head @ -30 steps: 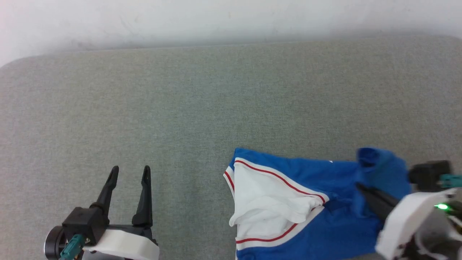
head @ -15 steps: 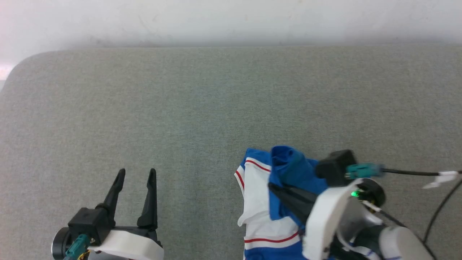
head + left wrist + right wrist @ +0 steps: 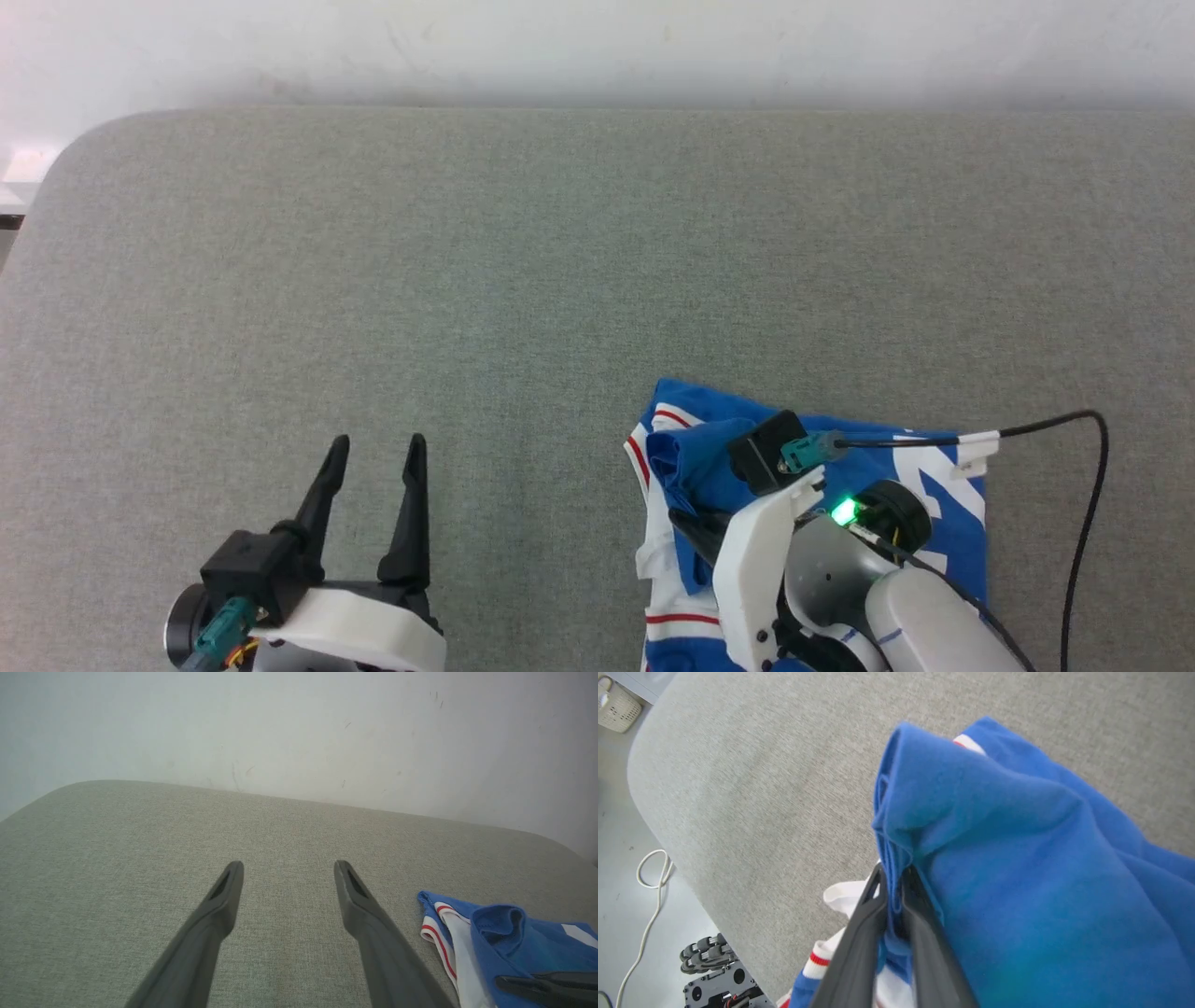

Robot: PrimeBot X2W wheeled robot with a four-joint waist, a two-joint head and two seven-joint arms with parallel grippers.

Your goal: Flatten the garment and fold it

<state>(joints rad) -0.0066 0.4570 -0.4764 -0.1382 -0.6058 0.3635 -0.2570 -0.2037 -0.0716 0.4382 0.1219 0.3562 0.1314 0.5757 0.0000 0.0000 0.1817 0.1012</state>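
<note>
Right pincer, head view: right pincer [image 3: 681, 518] is clamping together on a bunched blue fold of the shirt [image 3: 934, 523], which is lying low on the right of the grey table [image 3: 560, 280].
Left pincer, head view: left pincer [image 3: 376, 450] is hanging with its fingers apart and empty, well apart from the shirt.
Risk, head view: I'm judging that the black cable [image 3: 1083, 523] looping beside the shirt could snag the cloth on a wide swing.
Left wrist view: left pincer [image 3: 288, 868] is standing wide over bare table [image 3: 140, 826]; the shirt [image 3: 528, 938] is sitting at the lower right, with the right pincer [image 3: 509, 982] on it.
Right wrist view: right pincer [image 3: 894, 877] is squeezing only a thin pinch of the shirt [image 3: 1017, 858].
Risk, right wrist view: I'm thinking the soft cloth could slip out. Several layers may be caught together, so the fold could land crooked. The white part is lying near the table [image 3: 761, 788] edge and could slide off.
Basket: a pale basket [image 3: 616, 702] is sitting on the floor; I cannot tell what is in it.
</note>
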